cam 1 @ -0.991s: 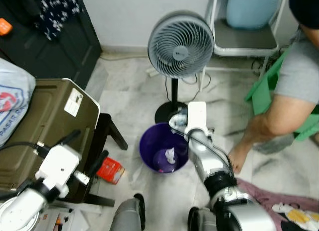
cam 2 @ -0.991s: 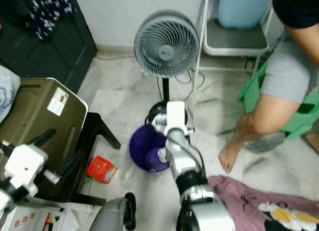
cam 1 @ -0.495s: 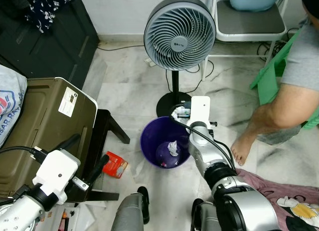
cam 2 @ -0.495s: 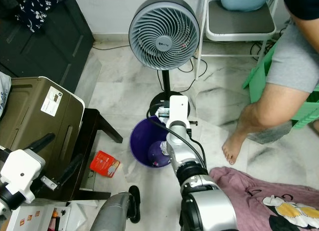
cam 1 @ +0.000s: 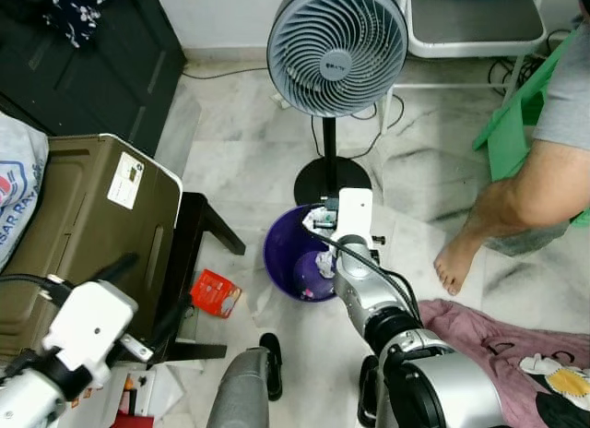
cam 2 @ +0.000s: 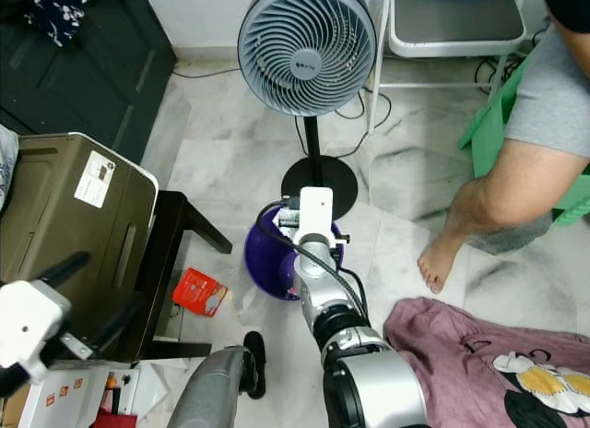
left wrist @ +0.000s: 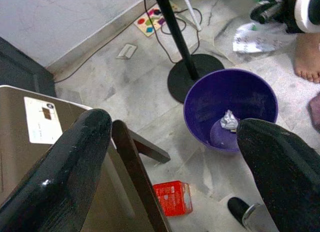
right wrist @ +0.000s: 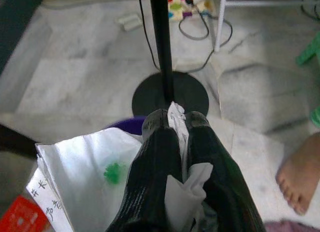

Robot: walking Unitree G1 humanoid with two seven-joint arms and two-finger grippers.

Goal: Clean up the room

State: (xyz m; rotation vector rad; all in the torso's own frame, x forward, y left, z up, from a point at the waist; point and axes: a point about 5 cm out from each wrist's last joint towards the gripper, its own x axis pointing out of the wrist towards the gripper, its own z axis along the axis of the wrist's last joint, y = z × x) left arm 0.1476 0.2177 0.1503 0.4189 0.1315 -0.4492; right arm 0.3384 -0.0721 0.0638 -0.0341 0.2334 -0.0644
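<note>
In the left eye view, the right claw [cam 1: 324, 223] hung over the far rim of the purple bin [cam 1: 282, 253], which stood on the marble floor [cam 1: 230, 160] by the base of the standing fan [cam 1: 337, 48]. A crumpled wad [cam 1: 324, 262] lay inside the bin. A red packet [cam 1: 215, 292] lay on the floor beside a dark stool [cam 1: 198, 248]. A person's bare foot [cam 1: 454, 265] stood near a maroon garment [cam 1: 498, 331].

In the left wrist view, the left claw [left wrist: 172, 157] was spread wide, holding nothing, high above the bin and packet.

In the right wrist view, the right claw's fingers [right wrist: 157, 157] were pinched tight on white paper [right wrist: 85, 167] with a green mark.
</note>
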